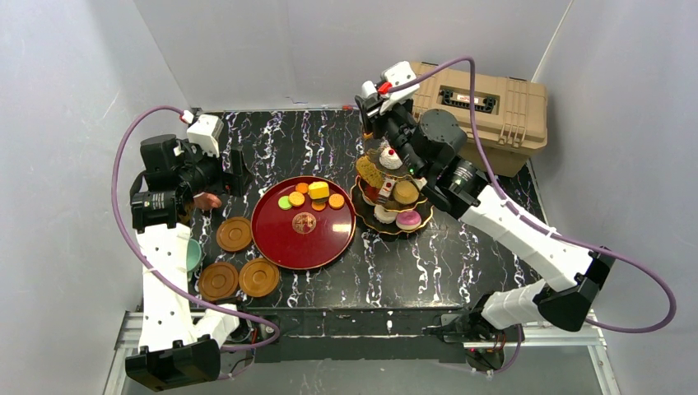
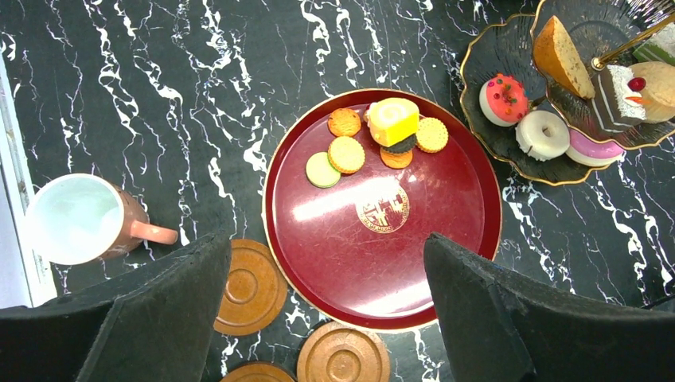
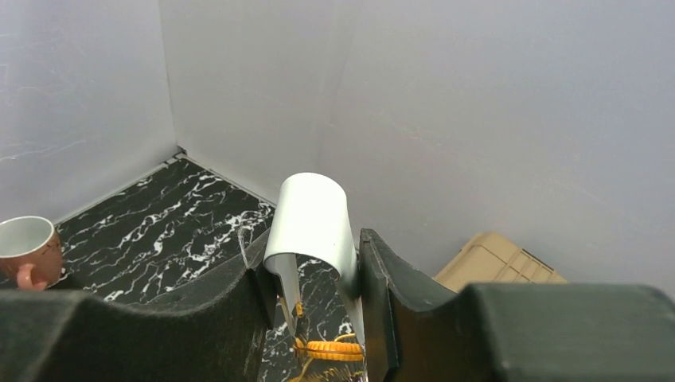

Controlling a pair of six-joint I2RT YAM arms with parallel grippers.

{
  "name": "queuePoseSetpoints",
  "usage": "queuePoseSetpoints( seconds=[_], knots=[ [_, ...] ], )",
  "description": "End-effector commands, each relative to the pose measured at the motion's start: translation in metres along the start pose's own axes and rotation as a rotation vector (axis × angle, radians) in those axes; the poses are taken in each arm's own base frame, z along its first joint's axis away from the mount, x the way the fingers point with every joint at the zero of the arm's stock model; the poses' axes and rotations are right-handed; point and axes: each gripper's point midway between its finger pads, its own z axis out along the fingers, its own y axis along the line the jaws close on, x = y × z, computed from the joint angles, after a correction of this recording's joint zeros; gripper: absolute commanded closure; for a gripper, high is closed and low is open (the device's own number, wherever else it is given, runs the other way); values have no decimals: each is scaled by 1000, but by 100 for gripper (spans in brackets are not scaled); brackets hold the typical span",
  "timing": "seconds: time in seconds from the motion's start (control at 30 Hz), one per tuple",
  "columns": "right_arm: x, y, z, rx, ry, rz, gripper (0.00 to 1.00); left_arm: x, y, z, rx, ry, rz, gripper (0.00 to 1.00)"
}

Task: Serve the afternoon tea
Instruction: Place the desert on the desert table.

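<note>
Several biscuits [image 2: 346, 154] on red tray [image 2: 446, 239] | cakes [image 2: 541, 134] on tiered stand [image 2: 493, 60] | left tool [image 2: 326, 255] open — right tool [image 3: 313, 256] clamps tongs [image 3: 314, 215]

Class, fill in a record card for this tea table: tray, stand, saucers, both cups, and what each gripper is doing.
Red tray: holds round biscuits and a yellow cake, clustered at its far side
Three-tier stand: right of the tray, loaded with pastries
Saucers: three, brown, bare, left of the tray
Pink cup: upright on the table, on no saucer
Teal cup: partly hidden by the left arm
Left gripper: open, holding nothing
Right gripper: shut on metal tongs, over the stand
</note>
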Motion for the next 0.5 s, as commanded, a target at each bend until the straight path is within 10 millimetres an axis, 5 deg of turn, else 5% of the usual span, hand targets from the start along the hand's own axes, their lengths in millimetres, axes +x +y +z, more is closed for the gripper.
queuePoseSetpoints(
  seconds=[0.0,0.13,0.33,0.47],
  knots=[
    [-44,-31,-16,102,-135,27,94,-1,-7,-8,22,-14,11,12],
    [-45,-35,-21,114,-144,25,91,-1,-8,-8,22,-14,10,12],
    [-37,-30,-20,93,-126,20,64,-3,-7,-8,19,-16,13,12],
    [-33,-26,-19,79,-115,16,55,-5,-6,-9,14,-19,16,12]
  ],
)
